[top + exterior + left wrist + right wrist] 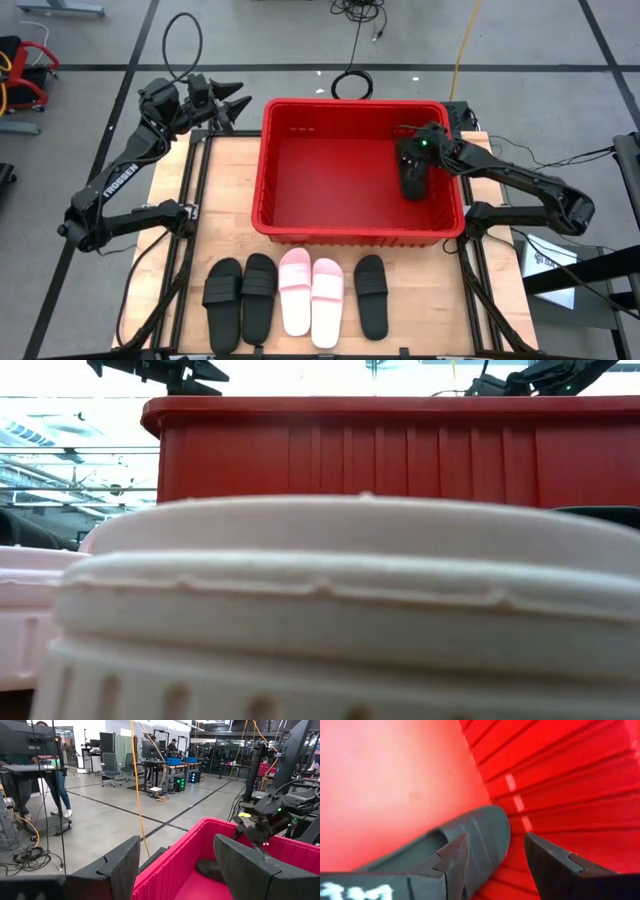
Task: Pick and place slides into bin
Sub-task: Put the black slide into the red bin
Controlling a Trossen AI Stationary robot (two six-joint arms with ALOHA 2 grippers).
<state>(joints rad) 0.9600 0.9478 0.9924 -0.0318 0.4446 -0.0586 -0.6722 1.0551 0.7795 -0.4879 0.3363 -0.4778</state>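
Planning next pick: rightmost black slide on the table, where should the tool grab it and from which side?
Grip the rightmost black slide across its wide strap, coming straight down from above. It lies flat, sole down, with a clear gap to the pink slide beside it, so a finger should fit on each side.

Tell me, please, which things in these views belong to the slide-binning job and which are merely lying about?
Job:
- red bin
- black slide in the bin, under the open right gripper
- three black slides and two pink slides on the table

Lying about:
- cable coil on the floor
- yellow cable
- left gripper, idle beside the bin
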